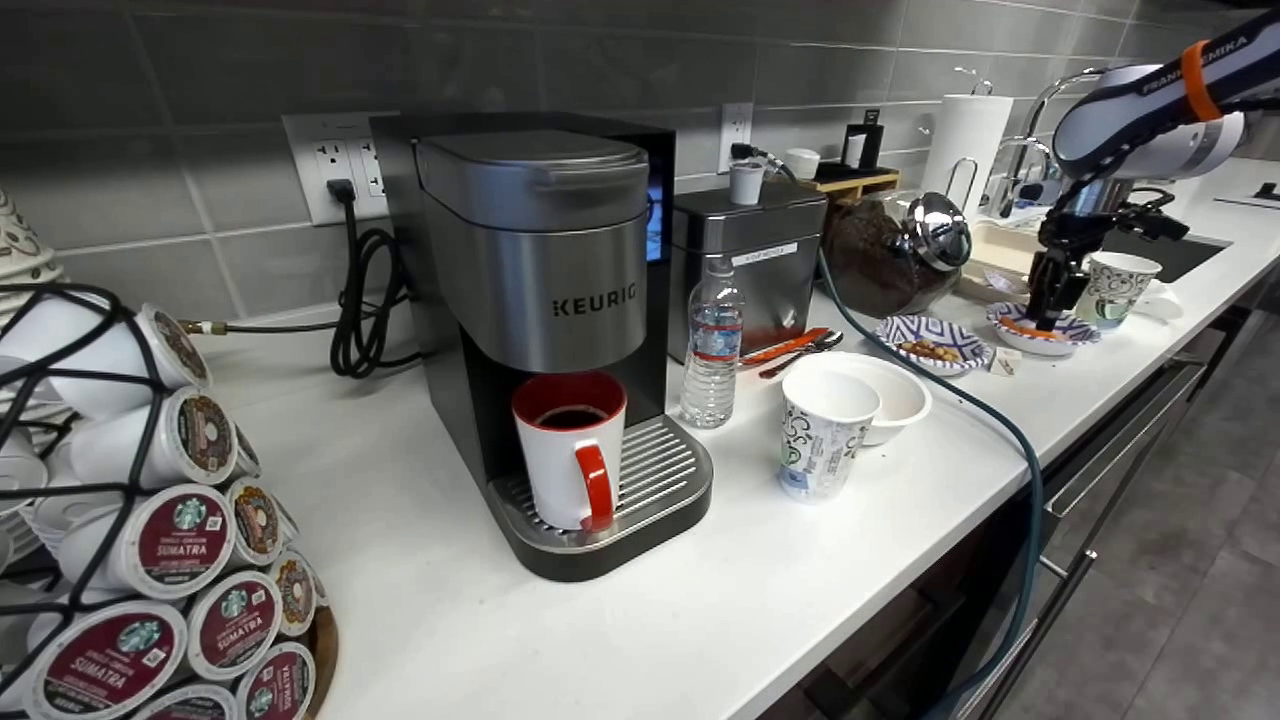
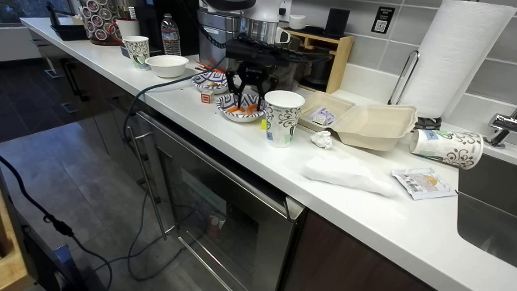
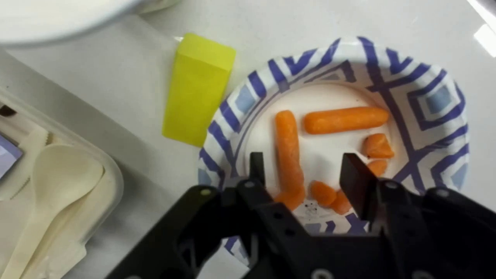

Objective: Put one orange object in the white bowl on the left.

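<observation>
In an exterior view, white bowl [image 2: 167, 69] L; well R, patterned dish [image 2: 241, 119] w/ carrots [image 2: 234, 109], gripper [image 2: 250, 106] over it, fingers [image 3: 358, 186] apart. Prob. grasp: centre long carrot [image 3: 287, 145], off-mid in wrist view; close gently; lift clear of rim.

The Franka Emika Panda arm [image 1: 1120, 140] pairs rounded white shells [image 1: 1180, 150] with near-black casing [image 1: 1258, 40], where pale FRANKA EMIKA lettering [image 1: 1228, 47] is partly covered by an orange band [image 1: 1198, 82]. In an exterior view a silver collar [image 2: 259, 30] shows beneath a white housing [image 2: 262, 10], and black, ribbed-looking cable [image 2: 208, 37] curves off beside it. The end effector [image 2: 249, 108] is black and angular, with small pale ROBOTIQ lettering [image 2: 253, 70]. In the wrist view its linkages [image 3: 277, 217] carry round screw heads [image 3: 391, 185], one yellowish; the fingers [image 3: 357, 186] are dark, flat-ended blocks.
</observation>
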Tool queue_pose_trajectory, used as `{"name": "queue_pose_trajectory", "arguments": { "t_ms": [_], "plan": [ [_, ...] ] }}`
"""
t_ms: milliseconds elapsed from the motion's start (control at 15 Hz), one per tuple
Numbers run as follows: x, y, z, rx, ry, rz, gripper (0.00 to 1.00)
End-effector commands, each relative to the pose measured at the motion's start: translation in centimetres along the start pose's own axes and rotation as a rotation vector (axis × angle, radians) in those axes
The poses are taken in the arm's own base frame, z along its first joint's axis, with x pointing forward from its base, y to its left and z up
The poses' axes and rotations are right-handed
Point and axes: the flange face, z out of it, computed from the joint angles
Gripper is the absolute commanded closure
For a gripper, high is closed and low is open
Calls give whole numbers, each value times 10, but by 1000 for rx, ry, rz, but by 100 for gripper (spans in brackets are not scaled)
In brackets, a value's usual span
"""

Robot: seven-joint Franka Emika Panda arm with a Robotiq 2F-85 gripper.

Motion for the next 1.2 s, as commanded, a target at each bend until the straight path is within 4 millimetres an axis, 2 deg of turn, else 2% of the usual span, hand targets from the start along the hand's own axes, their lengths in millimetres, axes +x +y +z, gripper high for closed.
{"name": "queue_pose_trajectory", "arguments": {
  "t_ms": [0,267,467,600,667,800,933,1000,1067,1133],
  "plan": [
    [4,6,10,32,-18,16,71],
    [8,6,21,46,-27,18,92],
    [9,7,23,60,-40,26,83],
    [9,8,24,68,-46,33,58],
    [9,8,25,73,-49,36,56],
    [10,8,29,80,-54,39,43],
    [11,8,29,82,-54,44,80],
    [12,8,27,79,-50,47,81],
    [12,8,23,78,-44,45,86],
    [13,6,15,70,-36,38,96]
  ]
}}
